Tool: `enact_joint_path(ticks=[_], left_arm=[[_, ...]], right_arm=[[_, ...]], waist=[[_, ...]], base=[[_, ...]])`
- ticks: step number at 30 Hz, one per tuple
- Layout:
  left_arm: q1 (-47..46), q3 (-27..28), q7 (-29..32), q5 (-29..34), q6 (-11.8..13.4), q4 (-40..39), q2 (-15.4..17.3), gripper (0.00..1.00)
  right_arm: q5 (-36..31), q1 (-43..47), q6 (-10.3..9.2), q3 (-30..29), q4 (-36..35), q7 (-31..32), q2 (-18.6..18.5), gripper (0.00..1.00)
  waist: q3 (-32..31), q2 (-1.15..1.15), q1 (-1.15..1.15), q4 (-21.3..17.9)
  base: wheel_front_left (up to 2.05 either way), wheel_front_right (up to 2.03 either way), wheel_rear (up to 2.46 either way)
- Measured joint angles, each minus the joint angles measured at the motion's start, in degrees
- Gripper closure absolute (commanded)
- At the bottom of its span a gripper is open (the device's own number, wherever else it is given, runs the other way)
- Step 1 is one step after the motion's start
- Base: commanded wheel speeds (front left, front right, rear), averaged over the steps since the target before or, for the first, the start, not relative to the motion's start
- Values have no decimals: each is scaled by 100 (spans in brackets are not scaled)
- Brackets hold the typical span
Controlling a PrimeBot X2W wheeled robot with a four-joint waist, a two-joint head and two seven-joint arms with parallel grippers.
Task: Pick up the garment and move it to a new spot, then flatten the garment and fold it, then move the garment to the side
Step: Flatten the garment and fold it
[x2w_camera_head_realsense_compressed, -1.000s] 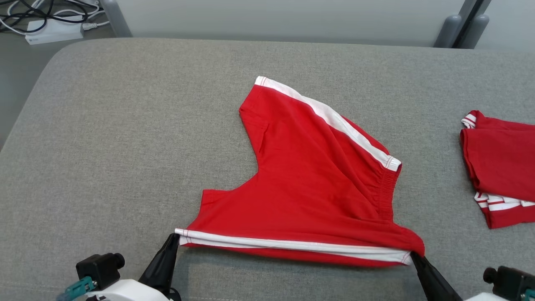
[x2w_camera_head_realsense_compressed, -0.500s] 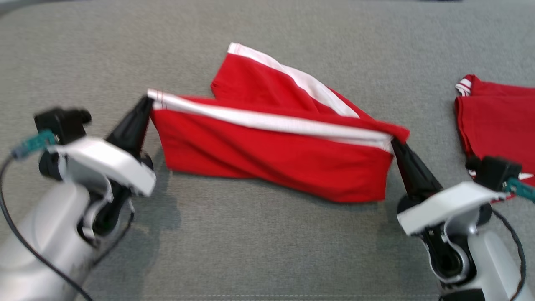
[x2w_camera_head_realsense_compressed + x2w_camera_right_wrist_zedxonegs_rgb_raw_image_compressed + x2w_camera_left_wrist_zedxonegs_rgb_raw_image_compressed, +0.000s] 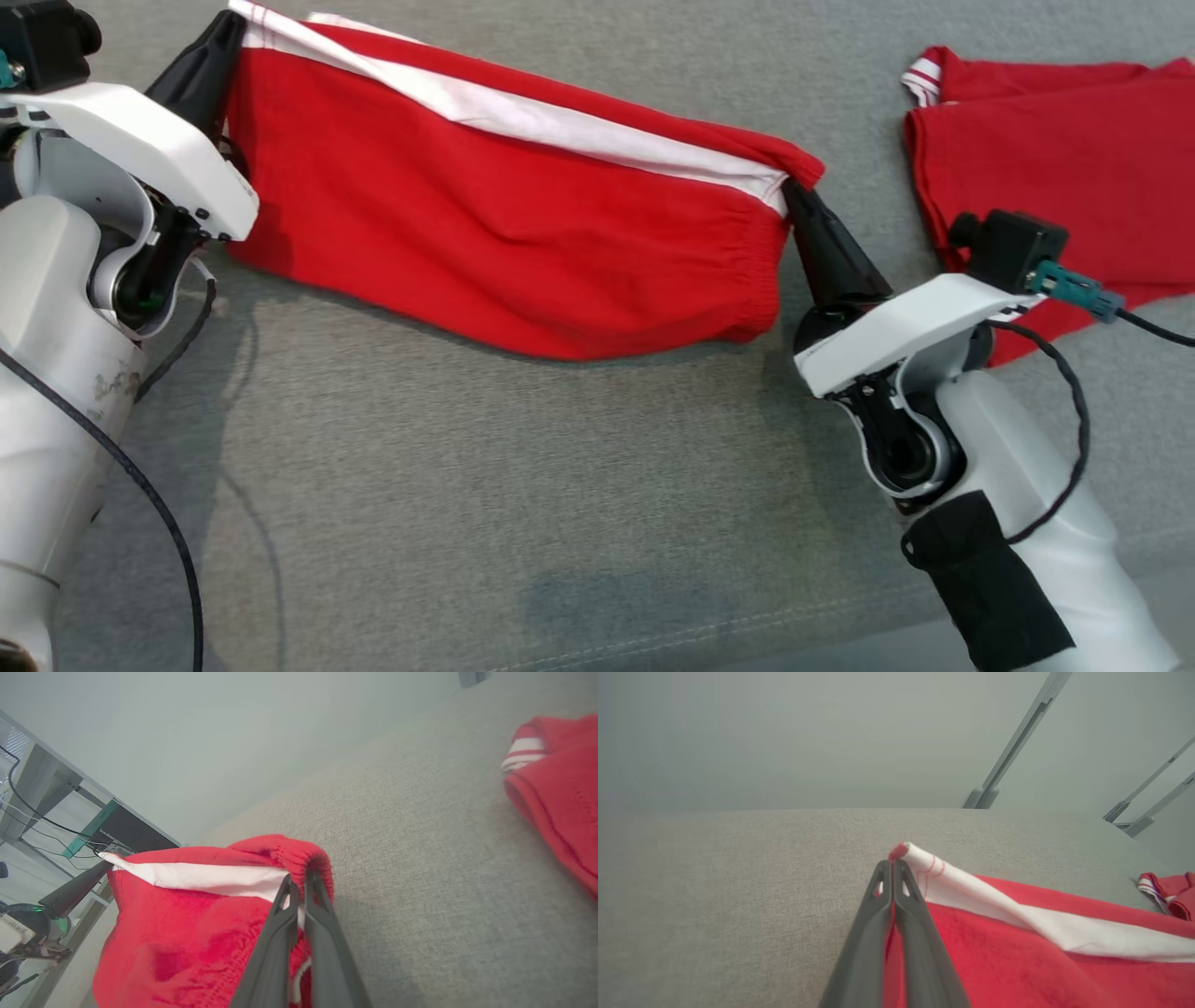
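The garment is a pair of red shorts with a white side stripe, hanging stretched between my two grippers above the grey cushion. My left gripper is shut on its upper left corner at the stripe's end; the left wrist view shows that corner pinched at my fingertips. At the elastic waistband end, my right gripper is shut on the cloth. In the right wrist view the waistband folds over my fingertips. The lower hem sags toward the cushion.
A second red garment with white stripes lies on the cushion at the right, close behind my right wrist. The grey cushion has free room in front. Metal frame legs stand beyond the far edge.
Both grippers have carried the shorts' striped near edge away over the cushion, so the garment hangs doubled. The head camera has also tilted down.
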Motion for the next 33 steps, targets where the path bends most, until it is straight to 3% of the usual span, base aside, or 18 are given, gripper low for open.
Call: enact_joint_path(ticks=[9,10,11,12,13,19,24,29,33], left_arm=[[-459,-201,-191,2,-142,1088,-178,100],[-477,-209,-191,-45,-142,1156,-190,65],[-486,-237,-204,-65,-143,1220,-198,5],[-487,-282,-236,-80,-143,1249,-196,0],[-487,-328,-242,-90,-143,1257,-192,0],[-487,-460,-723,-103,-143,1406,-159,0],[-388,-470,-1143,36,-31,1070,-152,0],[605,-154,-1269,246,567,-74,-19,0],[1804,346,-1280,639,1276,-1622,113,0]], right_arm=[[748,-561,0,1024,657,-516,-14,100],[784,-593,0,1093,699,-555,-23,88],[850,-616,0,1141,738,-589,-21,56],[890,-643,0,1187,781,-624,-22,12],[913,-673,0,1232,817,-664,-23,0],[824,-651,0,1223,815,-786,-102,0],[-4,-122,0,485,350,-790,-288,0],[-1032,720,0,-269,-312,-792,-264,0],[-1846,1336,0,-744,-843,-792,-209,0]], waist=[[280,0,0,-378],[274,0,0,-375],[263,0,0,-370],[254,0,0,-364],[238,0,0,-357],[76,0,0,-247],[-67,0,0,-54],[-228,0,0,194],[-355,0,0,413]], base=[[0,0,0],[0,0,0],[0,0,0],[0,0,0],[0,0,0],[0,0,0],[0,0,0],[0,0,0],[0,0,0]])
